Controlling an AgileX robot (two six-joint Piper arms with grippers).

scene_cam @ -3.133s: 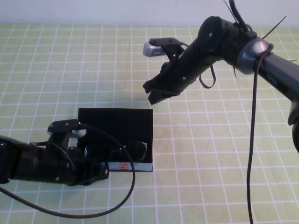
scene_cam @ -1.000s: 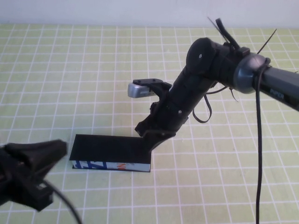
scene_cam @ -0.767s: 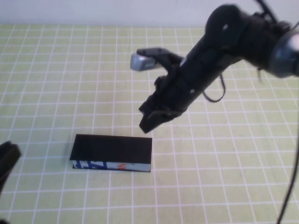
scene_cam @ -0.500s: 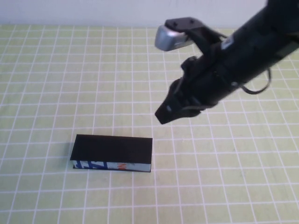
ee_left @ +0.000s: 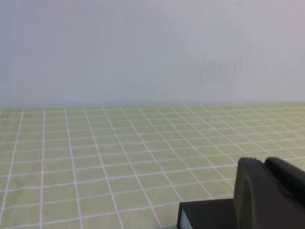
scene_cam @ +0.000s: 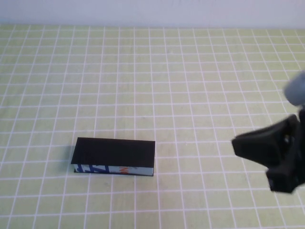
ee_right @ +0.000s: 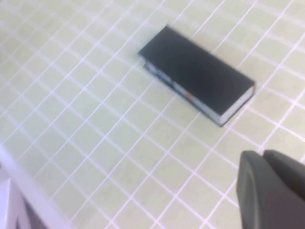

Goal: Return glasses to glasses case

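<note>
The glasses case (scene_cam: 114, 151) lies shut on the green checked table, left of centre, with its blue and orange printed edge facing me. It also shows in the right wrist view (ee_right: 198, 74), and one corner of it shows in the left wrist view (ee_left: 205, 215). The glasses are hidden from every view. My right gripper (scene_cam: 238, 143) hangs at the right edge of the table, well away from the case; its fingers (ee_right: 267, 191) are shut and empty. My left gripper (ee_left: 263, 164) is out of the high view; it is shut and empty, held level well above the table.
The green table (scene_cam: 152, 71) with white grid lines carries nothing else. A pale wall (ee_left: 152, 47) rises behind its far edge. A white edge (ee_right: 19, 191) borders the table in the right wrist view.
The case was open with the glasses inside; my right gripper pressed the lid shut, then rose and swung to the right edge. My left arm pulled back out of the high view.
</note>
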